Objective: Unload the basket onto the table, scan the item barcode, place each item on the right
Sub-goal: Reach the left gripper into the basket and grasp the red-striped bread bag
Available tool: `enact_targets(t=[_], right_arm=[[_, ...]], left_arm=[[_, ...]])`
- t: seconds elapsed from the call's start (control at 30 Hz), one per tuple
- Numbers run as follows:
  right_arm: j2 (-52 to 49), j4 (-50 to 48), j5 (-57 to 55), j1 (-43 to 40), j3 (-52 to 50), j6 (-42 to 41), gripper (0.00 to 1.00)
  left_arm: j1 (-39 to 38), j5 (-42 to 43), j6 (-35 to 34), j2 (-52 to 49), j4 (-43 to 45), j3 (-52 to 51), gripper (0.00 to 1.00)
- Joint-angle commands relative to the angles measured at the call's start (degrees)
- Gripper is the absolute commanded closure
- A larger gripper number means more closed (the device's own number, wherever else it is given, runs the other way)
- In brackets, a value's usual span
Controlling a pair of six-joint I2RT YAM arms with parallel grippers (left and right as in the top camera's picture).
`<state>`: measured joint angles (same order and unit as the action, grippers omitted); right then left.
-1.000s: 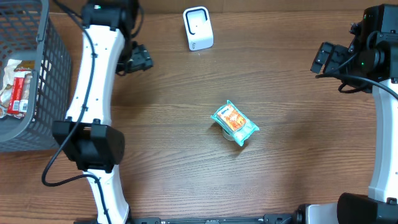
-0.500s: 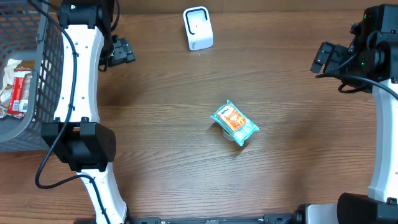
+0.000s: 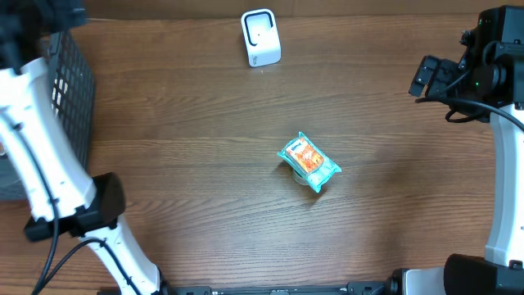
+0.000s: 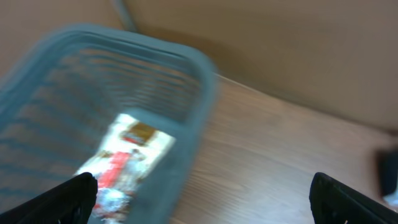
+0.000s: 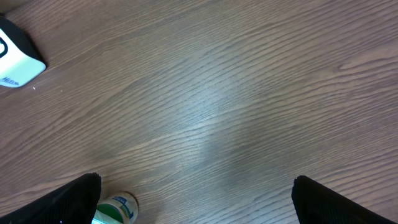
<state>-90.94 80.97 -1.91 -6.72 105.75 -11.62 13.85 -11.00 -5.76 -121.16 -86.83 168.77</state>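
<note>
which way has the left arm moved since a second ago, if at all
Yes: the left arm swung left, away from the white scanner, toward the basket.

tabletop point(image 3: 196, 123): brown wood grain | item packet point(image 3: 309, 162): teal, orange print | scanner point(image 3: 261, 37): white | basket point(image 4: 198, 87): grey mesh | basket packet point(image 4: 127, 163): white, red stripe

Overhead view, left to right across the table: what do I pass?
Basket → scanner → snack packet → right gripper. The left arm overlaps the basket, so I've left it out.
</note>
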Motion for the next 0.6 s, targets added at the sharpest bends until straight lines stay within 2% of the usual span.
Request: enact_targets(t=[0.0,0.17,0.27,0.57], right_arm=[[0.13,-0.31,-0.59,-0.04,1.03,-0.15,0.0],[0.13,-0.31,-0.59,-0.04,1.03,-0.17,0.0],[0.13,-0.31,-0.57,-0.04,1.03,-0.15,0.0],[0.13,-0.31,-0.59,-0.04,1.03,-0.15,0.0]], left_arm=[[6.88,-0.02,1.49,0.42,-2.56,0.22,0.0],[15.02,2.4,-0.07,0.42,-2.82,-7.3,0.0],[19.89,5.14,-0.02,0.42,-0.17,-17.4,0.0],[22.56,5.31,4.79,0.42,14.64,-42.58,0.0]])
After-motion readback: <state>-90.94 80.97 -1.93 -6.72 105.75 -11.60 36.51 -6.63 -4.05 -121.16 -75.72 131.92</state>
